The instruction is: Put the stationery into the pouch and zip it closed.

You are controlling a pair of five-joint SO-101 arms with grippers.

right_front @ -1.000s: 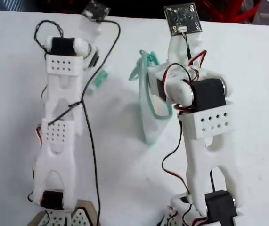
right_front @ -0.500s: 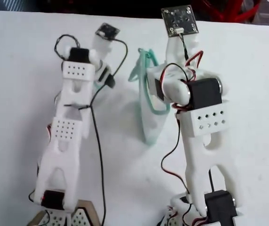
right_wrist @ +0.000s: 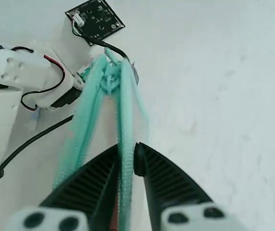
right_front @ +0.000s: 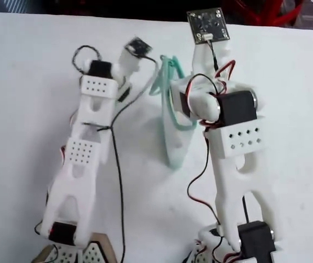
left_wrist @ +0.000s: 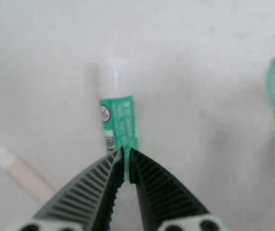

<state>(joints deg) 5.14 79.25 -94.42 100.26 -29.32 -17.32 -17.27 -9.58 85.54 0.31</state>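
1. My left end effector [left_wrist: 126, 154] is shut and empty above the tail of a green-labelled tube [left_wrist: 117, 113].
2. My right end effector [right_wrist: 126, 155] pinches the pouch's teal zipper edge, apparently to hold the mouth up and steady. The pouch sits toward the far edge of the tabletop [right_front: 288, 82], about midway across.
3. Over the last second my left arm has swung from the tabletop's left side toward the pouch mouth; my right arm has barely stirred.

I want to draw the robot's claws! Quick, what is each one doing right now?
Left gripper: shut, empty, above the green tube.
Right gripper: shut on the pouch edge.
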